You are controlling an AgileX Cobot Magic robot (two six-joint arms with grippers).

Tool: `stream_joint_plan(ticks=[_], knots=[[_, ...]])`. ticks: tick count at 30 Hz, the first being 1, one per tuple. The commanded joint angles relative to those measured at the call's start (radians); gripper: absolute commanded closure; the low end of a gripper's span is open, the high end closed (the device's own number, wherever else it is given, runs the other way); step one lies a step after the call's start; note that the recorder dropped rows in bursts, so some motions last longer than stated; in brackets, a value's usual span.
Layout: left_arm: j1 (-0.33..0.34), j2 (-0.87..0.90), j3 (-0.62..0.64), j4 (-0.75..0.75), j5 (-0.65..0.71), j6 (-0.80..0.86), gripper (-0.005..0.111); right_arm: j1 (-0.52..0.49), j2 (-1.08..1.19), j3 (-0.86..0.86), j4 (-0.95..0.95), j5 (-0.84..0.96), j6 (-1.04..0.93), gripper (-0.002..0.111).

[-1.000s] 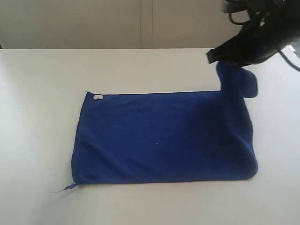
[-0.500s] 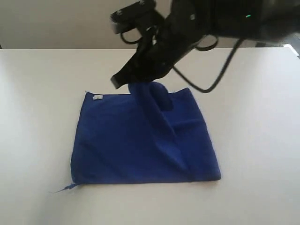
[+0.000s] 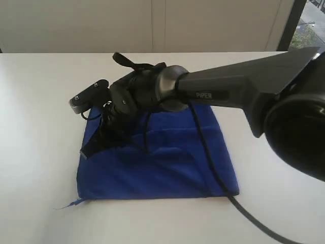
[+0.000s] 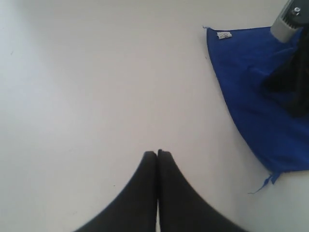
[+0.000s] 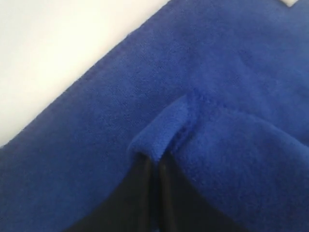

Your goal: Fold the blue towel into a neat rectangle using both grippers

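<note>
Right black narrow-fingered claw (image 5: 154,160), clamped on a bunched edge of the deep-blue fuzzy towel (image 3: 167,168) lying doubled at the exterior view's centre; one fold looks laid, release and squaring remain; left black claw (image 4: 157,153) pressed together, empty.

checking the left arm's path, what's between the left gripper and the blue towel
Nothing: in the left wrist view, only bare white table lies between the shut left gripper and the blue towel.
</note>
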Motion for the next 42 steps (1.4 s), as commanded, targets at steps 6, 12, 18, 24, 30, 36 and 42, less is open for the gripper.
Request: stream_joint_plan(ticks=[6, 12, 18, 24, 30, 36, 42], knots=[[0.001, -0.004, 0.007, 0.005, 0.008, 0.0, 0.107, -0.014, -0.075, -0.082, -0.074, 0.152, 0.076, 0.108], [0.001, -0.004, 0.007, 0.005, 0.008, 0.0, 0.107, -0.017, -0.197, -0.114, -0.231, 0.283, 0.134, 0.108], [0.001, -0.004, 0.007, 0.005, 0.008, 0.0, 0.107, -0.003, -0.226, -0.112, -0.222, 0.245, 0.134, 0.108], [0.001, -0.004, 0.007, 0.005, 0.008, 0.0, 0.107, 0.013, -0.127, -0.11, -0.202, 0.113, 0.164, 0.108], [0.001, -0.004, 0.007, 0.005, 0.008, 0.0, 0.107, 0.03, -0.009, -0.11, -0.195, 0.043, 0.182, 0.108], [0.001, -0.004, 0.007, 0.005, 0.008, 0.0, 0.107, 0.047, 0.061, -0.11, -0.181, -0.007, 0.182, 0.108], [0.001, -0.004, 0.007, 0.005, 0.008, 0.0, 0.107, 0.05, 0.07, -0.11, -0.098, -0.106, 0.182, 0.108]])
